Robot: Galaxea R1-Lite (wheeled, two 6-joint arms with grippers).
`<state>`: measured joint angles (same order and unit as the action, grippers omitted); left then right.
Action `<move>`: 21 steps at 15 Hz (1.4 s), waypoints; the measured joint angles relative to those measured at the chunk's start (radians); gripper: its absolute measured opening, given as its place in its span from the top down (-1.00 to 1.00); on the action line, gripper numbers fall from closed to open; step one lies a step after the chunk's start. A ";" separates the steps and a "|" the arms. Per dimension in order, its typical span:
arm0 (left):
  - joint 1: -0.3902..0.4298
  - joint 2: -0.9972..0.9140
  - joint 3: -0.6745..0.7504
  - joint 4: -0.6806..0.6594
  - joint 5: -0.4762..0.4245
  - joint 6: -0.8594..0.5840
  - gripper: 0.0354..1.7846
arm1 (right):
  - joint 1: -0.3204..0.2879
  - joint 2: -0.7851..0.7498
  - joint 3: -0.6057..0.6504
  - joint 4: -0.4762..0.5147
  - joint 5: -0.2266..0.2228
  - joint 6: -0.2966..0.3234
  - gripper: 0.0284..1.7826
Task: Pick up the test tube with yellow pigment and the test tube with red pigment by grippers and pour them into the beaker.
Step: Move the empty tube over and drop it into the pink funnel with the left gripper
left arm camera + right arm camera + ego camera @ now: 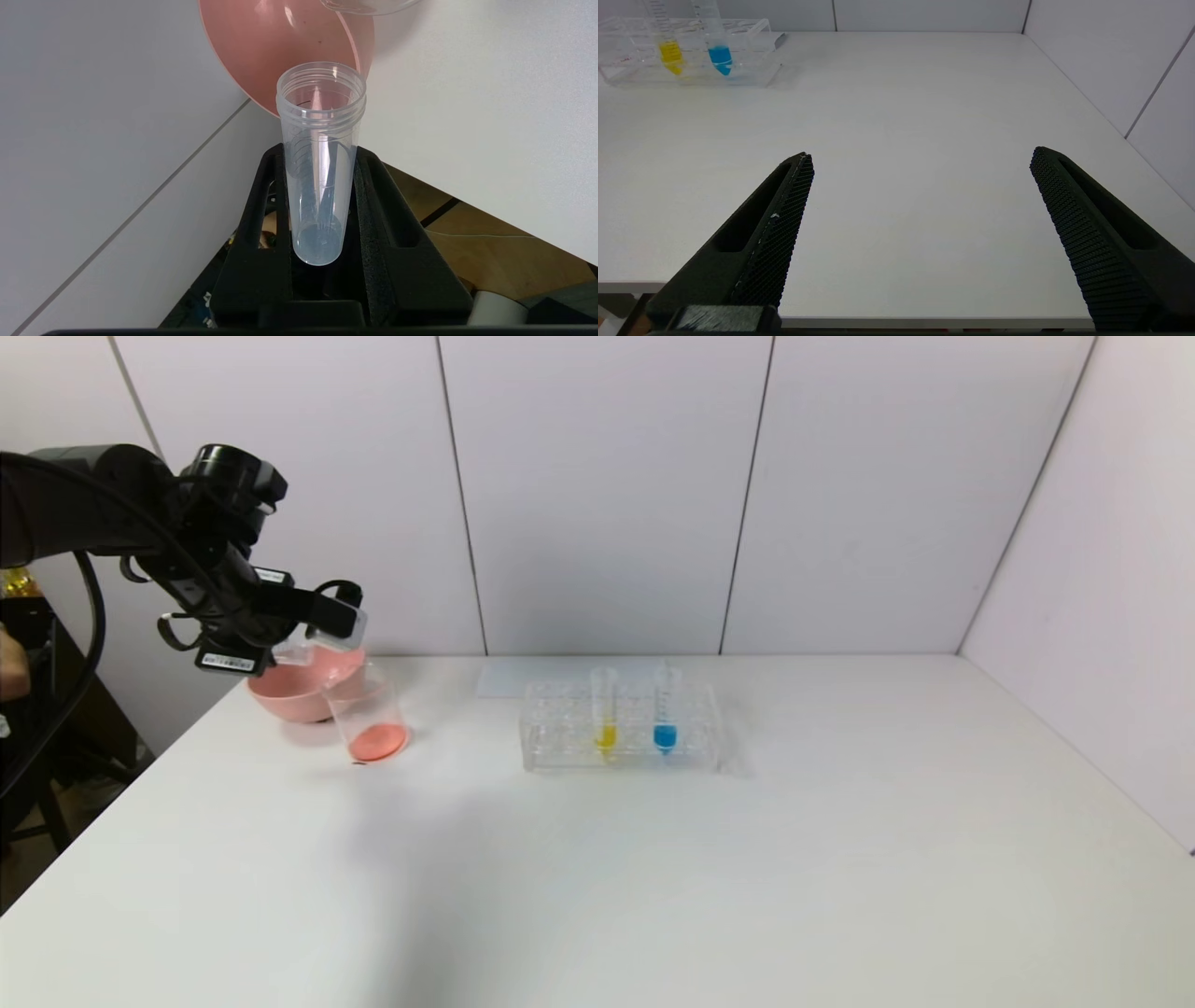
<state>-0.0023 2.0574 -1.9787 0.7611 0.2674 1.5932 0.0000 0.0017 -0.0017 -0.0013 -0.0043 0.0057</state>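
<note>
Desk: At the far-left corner of the table (747, 859), caught what in the claw?

Field: Caught the left gripper (322, 611) shut on the test tube with red pigment (320, 140), tipped mouth-down over the pink bowl (289, 695) and left of the beaker (359, 700). Found no liquid inside the tube. Spotted an orange-red pool at the bottom of the beaker. Judged the red pour done.

Desk: And located the test tube with yellow pigment (605, 709) where?

Field: Upright in the clear rack (560, 747) at mid-table, just beside the blue-liquid tube (665, 714), well apart from the beaker. Untouched by either claw.

Desk: Saw the right gripper (920, 154) doing anything?

Field: Pictured it low over bare table near the front edge, fingers spread wide, holding nothing. Absent from the head view altogether.

Desk: Expected what of the yellow tube in a grip?

Field: Judged it light, stiff and thin-walled, smooth and likely slippery against the pads. Probably crackable under a hard squeeze. Advised taking hold high on the bare upper wall, above the liquid and clear of the rack top, squarely across the round section. Advised lifting straight up, to avoid jamming in the hole. Reckoned any tilt short of the beaker a spill risk, given so open a mouth.
</note>
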 joint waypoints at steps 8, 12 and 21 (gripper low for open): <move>0.109 -0.073 0.000 -0.026 -0.260 -0.182 0.54 | 0.000 0.000 0.000 0.000 0.000 0.000 -0.91; 0.163 -0.100 0.001 -0.026 -0.426 -0.314 0.54 | 0.000 0.000 0.000 0.000 0.000 0.000 -0.91; 0.180 -0.149 0.023 -0.191 -0.557 -0.815 0.54 | 0.000 0.000 0.000 0.000 0.000 0.000 -0.91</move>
<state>0.1774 1.9083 -1.9555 0.5700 -0.2896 0.7783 0.0000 0.0017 -0.0017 -0.0013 -0.0043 0.0057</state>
